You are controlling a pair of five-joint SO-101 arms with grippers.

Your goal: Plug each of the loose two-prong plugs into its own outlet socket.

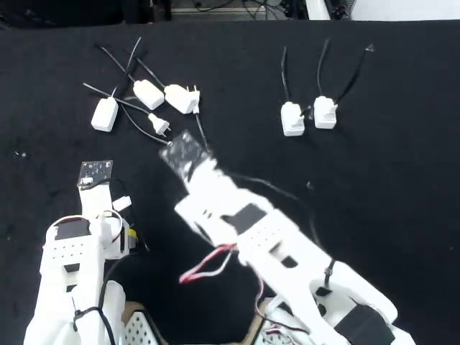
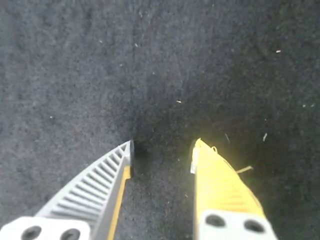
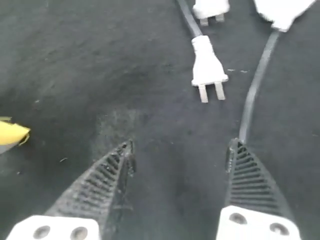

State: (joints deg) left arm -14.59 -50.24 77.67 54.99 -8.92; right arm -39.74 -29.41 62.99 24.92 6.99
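Six white corded pieces are counted on the black table (image 1: 402,215). Two are plugs with bare prongs (a small plug (image 1: 159,124) and a larger plug (image 1: 182,99)). Four are plain blocks (image 1: 105,113) (image 1: 149,94) (image 1: 292,118) (image 1: 325,112), and two robot arms (image 1: 79,251) (image 1: 273,237) are counted as well.

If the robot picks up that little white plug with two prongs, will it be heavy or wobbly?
It's probably light: the small plug looks like plain white plastic. Its black cord lies in curves, so it's likely floppy and would dangle and tug a bit. The smooth body might slip, but its flattish shape probably won't roll.
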